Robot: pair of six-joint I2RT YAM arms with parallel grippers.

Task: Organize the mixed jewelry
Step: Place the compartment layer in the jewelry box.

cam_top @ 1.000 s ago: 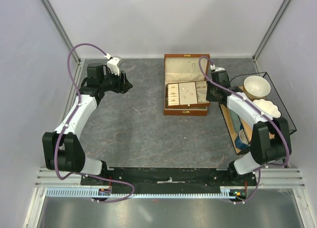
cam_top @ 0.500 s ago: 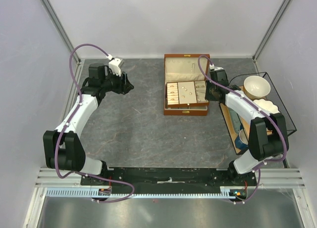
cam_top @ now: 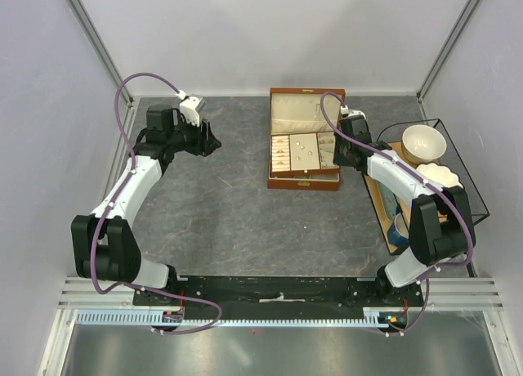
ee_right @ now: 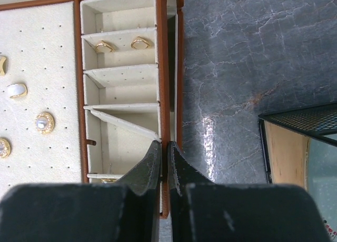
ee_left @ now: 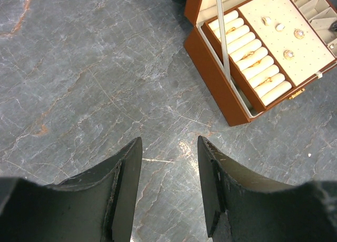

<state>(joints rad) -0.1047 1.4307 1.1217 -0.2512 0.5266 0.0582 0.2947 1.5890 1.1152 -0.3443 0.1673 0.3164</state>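
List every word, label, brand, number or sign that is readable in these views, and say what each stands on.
None: no readable text shows in any view.
The wooden jewelry box, the white bowl, the wire basket and the grey tabletop carry no print that can be made out.

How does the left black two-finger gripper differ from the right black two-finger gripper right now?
On the left gripper the jaws stand apart and empty; on the right gripper they are nearly together, seemingly pinching the right-hand wall of the brown wooden box. The left gripper hangs over the grey stone-patterned table, apart from the box; the right gripper is at the box. Both are black.
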